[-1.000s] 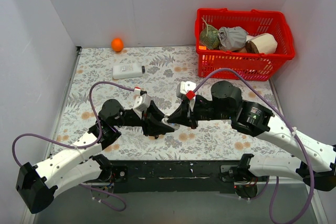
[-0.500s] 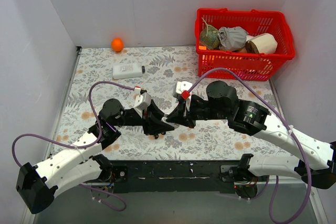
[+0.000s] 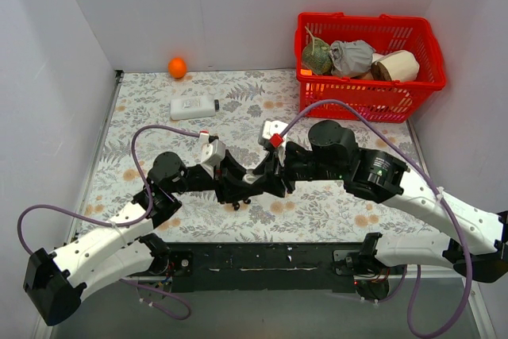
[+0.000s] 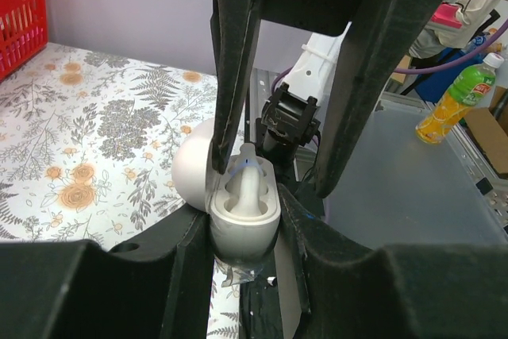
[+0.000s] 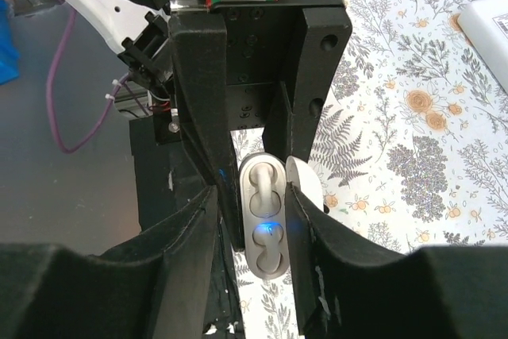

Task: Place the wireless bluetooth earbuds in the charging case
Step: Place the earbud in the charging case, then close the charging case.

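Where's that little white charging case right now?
The charging case sits open in the left pincer, near the middle of the table in the overhead view, with the right pincer straddling it.

Count: 1 charging case (image 4: 242, 216); 1 orange ball (image 3: 177, 67), 11 o'clock; 1 white bottle (image 3: 194, 106); 1 red basket (image 3: 357, 99), 1 o'clock, 3 items (image 3: 352, 57) inside

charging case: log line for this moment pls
charging case: open | left end effector: shut on case | right end effector: straddling case, grip unclear
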`<state>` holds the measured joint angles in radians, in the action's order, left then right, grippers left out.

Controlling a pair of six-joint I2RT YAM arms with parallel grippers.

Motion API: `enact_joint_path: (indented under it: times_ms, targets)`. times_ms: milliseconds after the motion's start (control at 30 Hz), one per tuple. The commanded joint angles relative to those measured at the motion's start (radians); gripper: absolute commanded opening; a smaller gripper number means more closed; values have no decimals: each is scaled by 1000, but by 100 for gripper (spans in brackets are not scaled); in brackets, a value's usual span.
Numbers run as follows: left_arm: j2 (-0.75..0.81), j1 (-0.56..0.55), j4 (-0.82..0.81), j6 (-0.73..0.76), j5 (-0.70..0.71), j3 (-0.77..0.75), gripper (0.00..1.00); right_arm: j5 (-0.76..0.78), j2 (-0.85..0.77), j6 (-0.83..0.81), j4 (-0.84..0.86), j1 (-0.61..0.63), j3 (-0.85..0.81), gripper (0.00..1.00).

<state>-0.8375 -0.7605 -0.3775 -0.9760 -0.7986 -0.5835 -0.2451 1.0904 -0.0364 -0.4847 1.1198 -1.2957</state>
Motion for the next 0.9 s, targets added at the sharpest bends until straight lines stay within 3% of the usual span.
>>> enact_joint_path:
  times_ms: [0,167,267,300,367,867]
  targets:
    - [34,-2,-34,-3,-21,13,0,49,-6,7,3,-3,-85,48]
    - [46,-2,-24,-6,-10,28,0,208,-87,30,73,-3,-91,46]
    - [55,-2,-26,-9,-5,36,0,388,-93,72,60,-9,-74,26]
    - [61,-2,-24,-10,-1,36,0,417,-80,79,42,-15,-79,10]
    - [64,-2,-20,-9,9,37,0,423,-46,92,-4,-35,-83,1]
    - [80,-2,-9,16,84,34,0,187,31,81,-18,-38,-62,1]
